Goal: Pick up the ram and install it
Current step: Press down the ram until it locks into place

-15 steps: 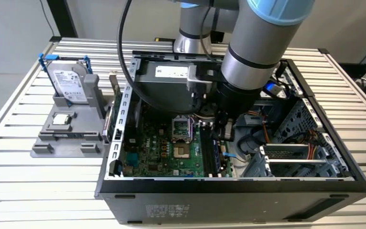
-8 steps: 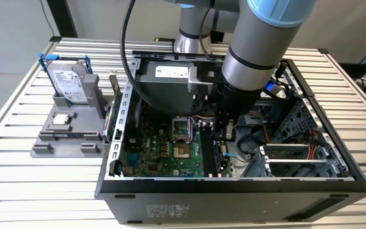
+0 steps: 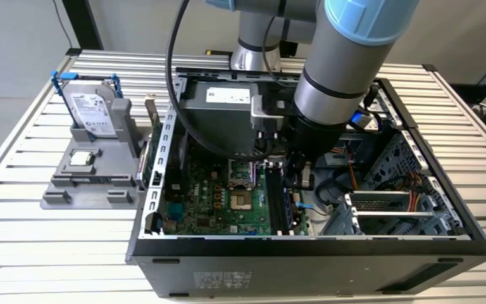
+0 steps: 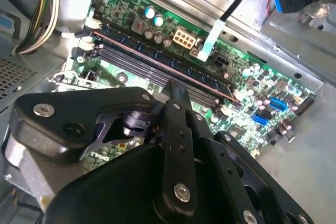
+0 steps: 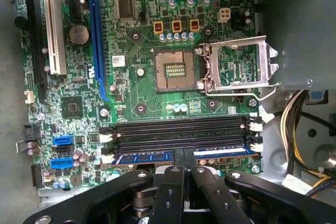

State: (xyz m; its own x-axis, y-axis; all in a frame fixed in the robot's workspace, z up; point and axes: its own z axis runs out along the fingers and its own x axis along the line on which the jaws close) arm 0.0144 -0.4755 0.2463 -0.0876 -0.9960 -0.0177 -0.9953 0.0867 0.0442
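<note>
In the exterior view, the arm reaches down into an open computer case [image 3: 445,234] lying on a slatted tabletop [image 3: 23,253], its pincer [image 3: 298,183] low over the memory slots [image 3: 278,206] beside the green motherboard [image 3: 218,202]. A silver hard drive [image 3: 91,111] stands upright in a grey holder [image 3: 91,177] toward the exterior view's left. In the second wrist view, the pincer [image 4: 176,90] has its fingers together, near the top edge of the ram [image 4: 157,56], which stands on edge in a slot, its long axis running along the neighbouring black slots [image 4: 136,69]. In the first wrist view, the pincer [image 5: 184,153] is over the ram [image 5: 147,157] at mid-length; the stick lies parallel to the slots [image 5: 178,129], near the open processor socket [image 5: 176,69].
</note>
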